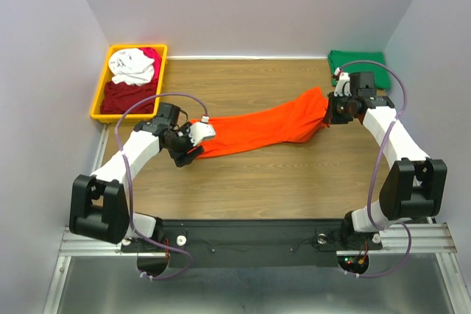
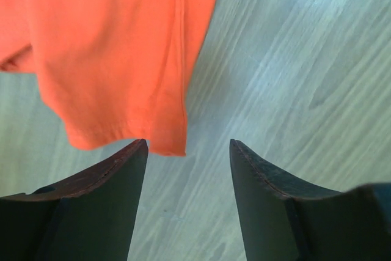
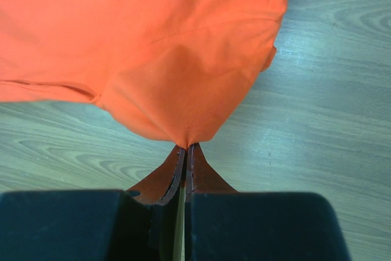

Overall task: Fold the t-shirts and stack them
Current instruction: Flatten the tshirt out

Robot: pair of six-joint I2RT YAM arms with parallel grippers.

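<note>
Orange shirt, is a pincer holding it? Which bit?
Yes. The right pincer is shut on a pinch of cloth at one end of the orange shirt. The left pincer is open at the other end, holding nothing.

You see a brown wooden table [image 1: 257, 182] with grain lines running across it. A yellow bin [image 1: 101, 86] sits at its far left corner, close to the left wall [image 1: 37, 71]. A pale back wall [image 1: 250, 5] and a right wall [image 1: 441, 34] stand round the table too. At the near edge you see a black bar [image 1: 257, 234] on silver rails [image 1: 434, 237], with a shiny grey sheet [image 1: 243, 292] below.
</note>
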